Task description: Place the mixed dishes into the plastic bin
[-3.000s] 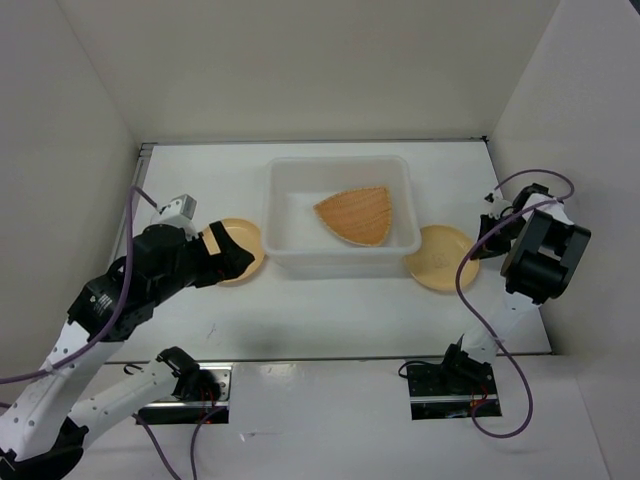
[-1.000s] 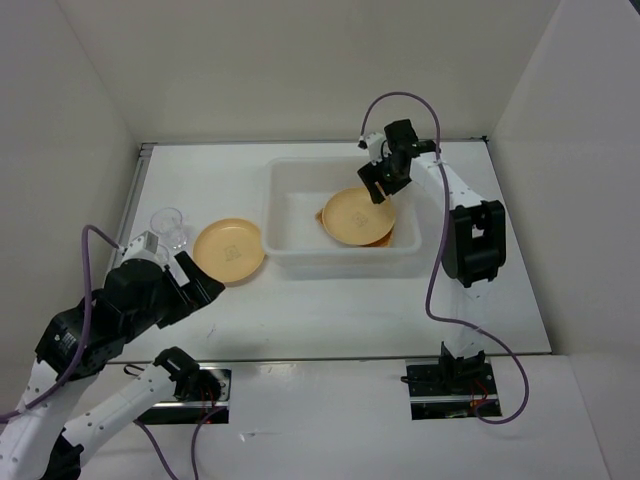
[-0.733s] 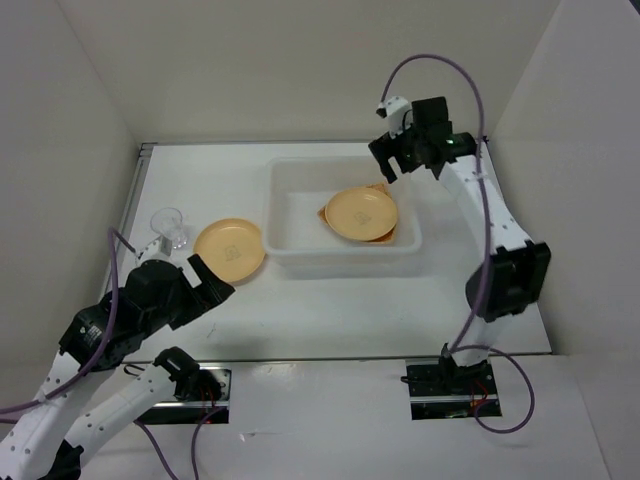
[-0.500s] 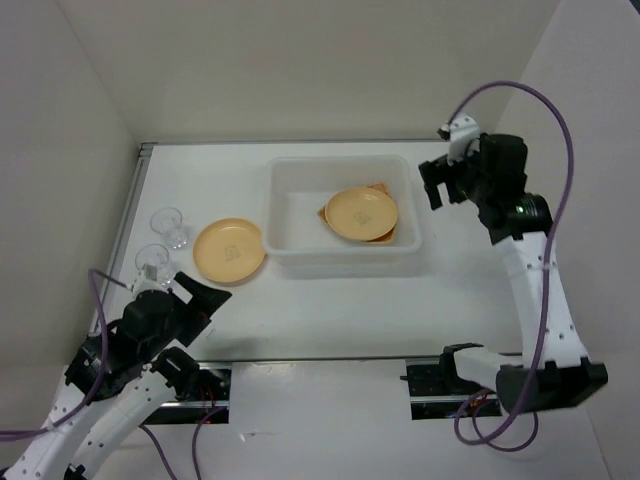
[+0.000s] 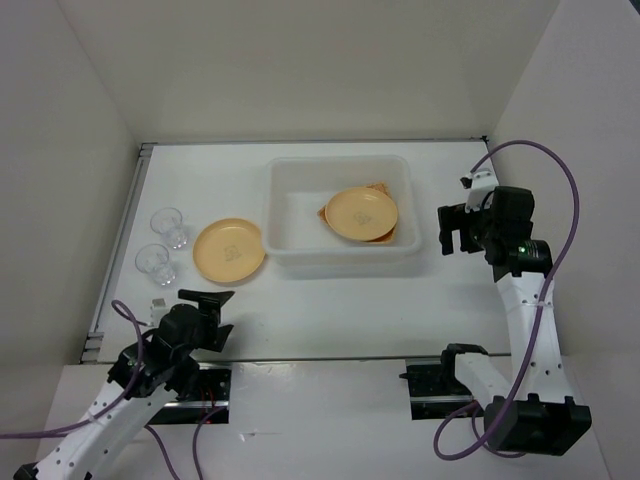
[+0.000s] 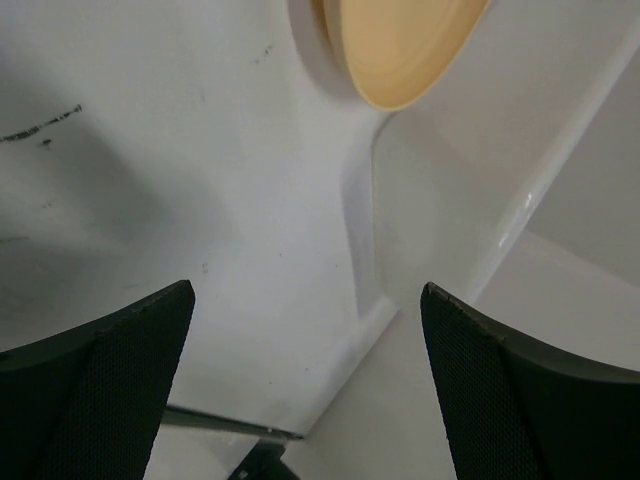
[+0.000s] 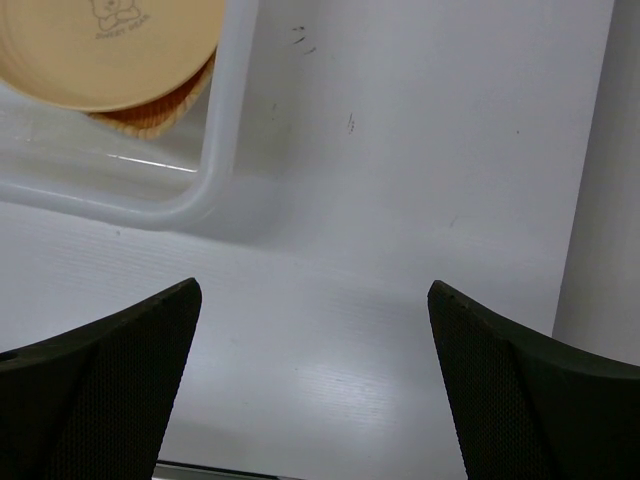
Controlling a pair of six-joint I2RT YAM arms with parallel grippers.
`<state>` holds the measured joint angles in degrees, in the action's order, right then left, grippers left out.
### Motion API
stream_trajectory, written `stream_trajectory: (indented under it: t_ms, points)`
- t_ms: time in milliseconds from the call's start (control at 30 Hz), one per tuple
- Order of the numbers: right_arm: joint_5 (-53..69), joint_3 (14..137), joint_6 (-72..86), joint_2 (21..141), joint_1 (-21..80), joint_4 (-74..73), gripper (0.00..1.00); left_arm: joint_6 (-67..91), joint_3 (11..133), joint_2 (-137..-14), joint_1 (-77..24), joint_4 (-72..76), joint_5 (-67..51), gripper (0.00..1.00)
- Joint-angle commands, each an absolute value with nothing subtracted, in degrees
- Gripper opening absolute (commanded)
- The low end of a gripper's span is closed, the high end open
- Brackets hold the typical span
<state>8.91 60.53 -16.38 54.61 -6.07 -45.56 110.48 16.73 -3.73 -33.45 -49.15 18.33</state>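
The left pincer [image 6: 305,295] and right pincer [image 7: 312,290] are hanging with fingers spread over the white tabletop [image 5: 330,310]. In the translucent plastic bin [image 5: 340,262], one yellow plate [image 5: 361,213] is lying on the tan woven plate [image 5: 379,187]. A second yellow plate [image 5: 229,250], the far glass cup [image 5: 167,224] and the near glass cup [image 5: 152,260] are sitting outside, to its left.

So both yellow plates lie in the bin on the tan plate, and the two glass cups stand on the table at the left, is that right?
Not quite: the top view shows only one yellow plate in the bin, on the tan plate; the other yellow plate lies on the table left of the bin. The glass cups do stand at the left.
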Motion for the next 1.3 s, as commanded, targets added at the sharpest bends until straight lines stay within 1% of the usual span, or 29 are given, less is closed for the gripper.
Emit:
stream_trajectory:
  t_ms: [0, 133, 267, 367, 467, 600, 667, 700, 767, 800, 867, 967, 1067, 1167, 1267]
  points:
    - [8.3, 60.1, -14.4, 52.7, -6.9, -42.6, 0.98, 117.6, 13.2, -3.9, -33.1, -40.1, 21.7, 1.00]
    - [8.3, 59.6, -14.4, 52.7, -6.9, -42.1, 0.98, 118.3, 12.0, -8.3, -33.1, -38.8, 23.9, 1.00]
    - [9.6, 59.6, -14.9, 53.3, -6.9, -42.1, 0.98, 117.6, 11.0, -8.8, -33.1, -36.1, 26.1, 1.00]
    - [9.6, 59.6, -14.9, 53.8, -6.9, -42.1, 0.98, 116.5, 10.5, -9.3, -33.1, -35.4, 26.1, 1.00]
    - [10.1, 59.6, -14.9, 53.8, -6.9, -42.1, 0.98, 114.4, 9.8, -11.3, -33.1, -31.5, 25.5, 1.00]
    - [10.6, 59.6, -14.9, 54.3, -6.9, -42.1, 0.98, 112.2, 11.6, -17.9, -31.9, -29.5, 25.0, 1.00]
    - [10.6, 59.1, -15.5, 54.3, -6.9, -41.6, 0.98, 108.1, 14.3, -21.8, -30.2, -26.0, 24.3, 1.00]
    - [10.6, 59.1, -15.5, 54.3, -6.9, -41.6, 0.98, 107.2, 15.6, -28.0, -29.5, -25.4, 23.6, 1.00]
    - [11.2, 59.1, -15.5, 54.3, -6.9, -41.6, 0.98, 104.2, 18.8, -35.0, -26.6, -25.9, 21.4, 1.00]
    - [11.2, 59.1, -15.5, 54.3, -6.9, -41.6, 0.98, 102.8, 20.3, -40.8, -25.7, -25.9, 20.6, 1.00]
    - [11.2, 59.1, -15.5, 54.3, -6.9, -41.6, 0.98, 100.6, 22.8, -44.5, -22.7, -23.4, 18.5, 1.00]
    - [11.2, 59.1, -15.5, 54.3, -6.9, -41.6, 0.98, 99.8, 22.1, -45.4, -19.7, -20.0, 17.3, 1.00]
    - [11.2, 59.1, -15.5, 54.3, -6.9, -41.6, 0.98, 98.7, 19.9, -44.8, -16.7, -18.3, 15.3, 1.00]
    - [11.2, 59.1, -15.5, 54.3, -7.5, -41.6, 0.98, 98.1, 16.4, -44.8, -13.7, -13.4, 13.0, 1.00]
    - [11.2, 59.1, -15.5, 54.3, -7.5, -41.6, 0.98, 95.8, 16.9, -48.1, -10.8, -10.0, 11.8, 1.00]
